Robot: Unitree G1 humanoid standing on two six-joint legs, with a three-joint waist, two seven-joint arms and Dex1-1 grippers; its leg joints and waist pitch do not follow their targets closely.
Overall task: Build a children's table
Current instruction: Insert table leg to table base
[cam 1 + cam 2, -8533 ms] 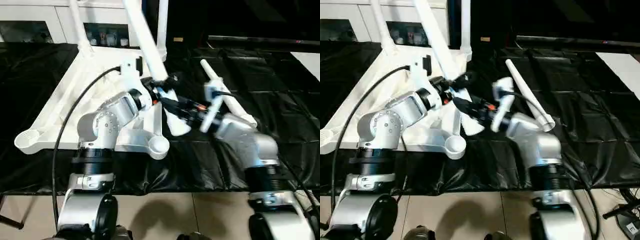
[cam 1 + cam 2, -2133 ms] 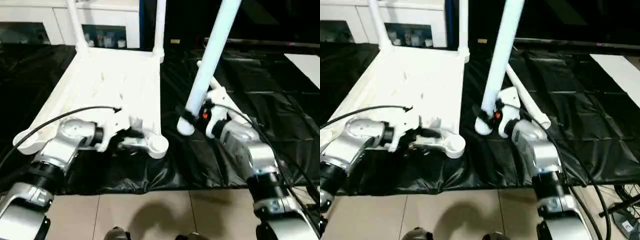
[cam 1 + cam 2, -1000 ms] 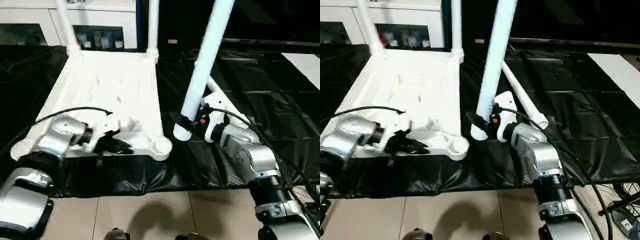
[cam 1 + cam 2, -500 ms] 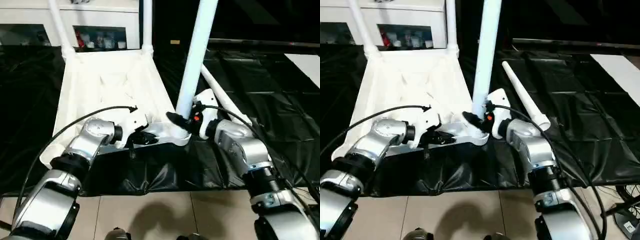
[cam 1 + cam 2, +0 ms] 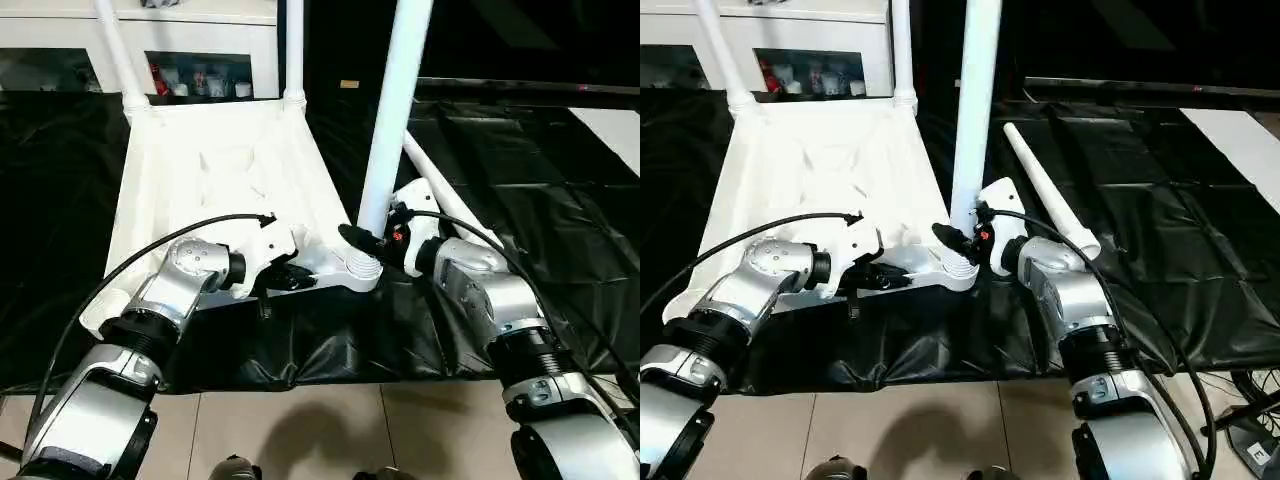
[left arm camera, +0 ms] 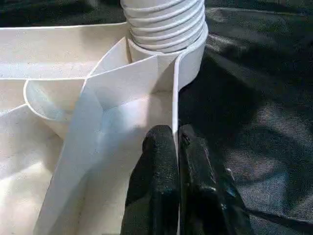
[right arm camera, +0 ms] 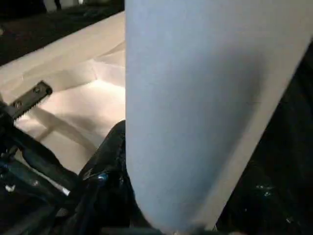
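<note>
Seating a long white tubular leg [image 5: 393,110] upright in the near corner socket [image 5: 358,268] of the white plastic rectangular tabletop [image 5: 225,170].
The right gripper [image 5: 362,240] is clamped on the leg; the left gripper [image 6: 176,147] pinches the tabletop's rim [image 6: 174,103].

A white plastic table top [image 5: 220,180] and white tubular legs [image 5: 395,110] lie against crinkled glossy black sheeting [image 5: 520,180], flanked by silver forearms [image 5: 490,300] with black fingers [image 6: 156,181]; beige floor tiles [image 5: 300,430] edge the scene.
</note>
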